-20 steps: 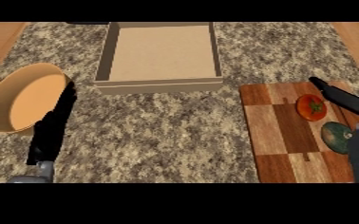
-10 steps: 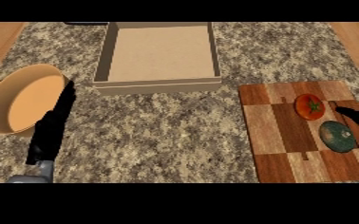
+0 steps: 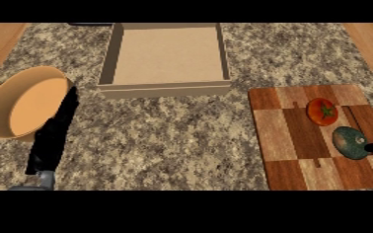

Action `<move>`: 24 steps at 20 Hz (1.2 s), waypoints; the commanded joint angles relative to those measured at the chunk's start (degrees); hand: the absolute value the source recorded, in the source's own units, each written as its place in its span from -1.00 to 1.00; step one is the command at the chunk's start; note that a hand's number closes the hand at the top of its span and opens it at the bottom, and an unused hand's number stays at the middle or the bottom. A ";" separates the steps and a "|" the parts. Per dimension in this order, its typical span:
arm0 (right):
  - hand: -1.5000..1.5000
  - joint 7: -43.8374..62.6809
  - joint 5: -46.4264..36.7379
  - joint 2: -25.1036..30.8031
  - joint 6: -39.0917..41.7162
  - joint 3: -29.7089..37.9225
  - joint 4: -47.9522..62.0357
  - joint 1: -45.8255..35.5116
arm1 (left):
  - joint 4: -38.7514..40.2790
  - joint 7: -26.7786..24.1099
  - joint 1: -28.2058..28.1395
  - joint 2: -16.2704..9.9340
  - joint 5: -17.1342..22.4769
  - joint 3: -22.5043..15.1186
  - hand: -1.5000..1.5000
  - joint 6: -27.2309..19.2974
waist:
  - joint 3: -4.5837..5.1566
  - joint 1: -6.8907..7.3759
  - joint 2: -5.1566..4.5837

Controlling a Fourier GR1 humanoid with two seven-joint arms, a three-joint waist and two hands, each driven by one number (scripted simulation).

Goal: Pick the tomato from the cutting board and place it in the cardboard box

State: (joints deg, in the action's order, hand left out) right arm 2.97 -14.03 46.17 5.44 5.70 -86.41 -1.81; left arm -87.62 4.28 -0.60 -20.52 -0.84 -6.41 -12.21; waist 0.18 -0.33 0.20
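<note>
Head view: right hand withdrawn now.

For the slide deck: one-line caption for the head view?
Tomato on the cutting board, cardboard box empty, left hand resting open beside a tan bowl.

A tan bowl sits at the left edge of the frame on the speckled granite counter. At the lower right lies a dark green round object, just inside the right edge.
</note>
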 commanded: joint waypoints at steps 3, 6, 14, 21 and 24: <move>-1.00 16.73 -1.82 -0.56 7.51 -4.72 -7.66 -3.13 | 0.47 1.54 2.61 0.32 -0.78 0.80 0.00 1.10 | -0.13 0.38 -0.18; -1.00 21.17 -5.33 -5.34 5.72 -6.42 -12.50 -0.16 | 0.58 -0.63 0.34 1.11 -1.68 1.67 0.00 1.09 | -0.14 0.29 -0.13; -1.00 21.48 -12.37 -9.91 8.51 -4.21 -4.54 -6.25 | 2.78 0.69 3.49 1.69 -2.23 5.82 0.00 4.53 | -0.17 0.44 -0.22; -1.00 19.18 -17.40 -14.21 9.80 -2.46 -2.24 -5.44 | -0.39 1.54 0.61 6.56 -7.19 3.48 0.00 3.22 | -0.18 0.44 -0.19; -1.00 14.42 -20.55 -17.43 4.56 -4.14 -1.35 -1.30 | -3.99 0.79 -3.84 4.88 -4.43 5.13 0.00 6.49 | -0.20 0.57 -0.17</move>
State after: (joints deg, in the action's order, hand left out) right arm 20.44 -31.08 32.20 13.14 2.71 -90.07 -4.01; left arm -88.54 4.60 -1.37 -15.45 -6.15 -2.07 -7.74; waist 0.01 0.08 0.03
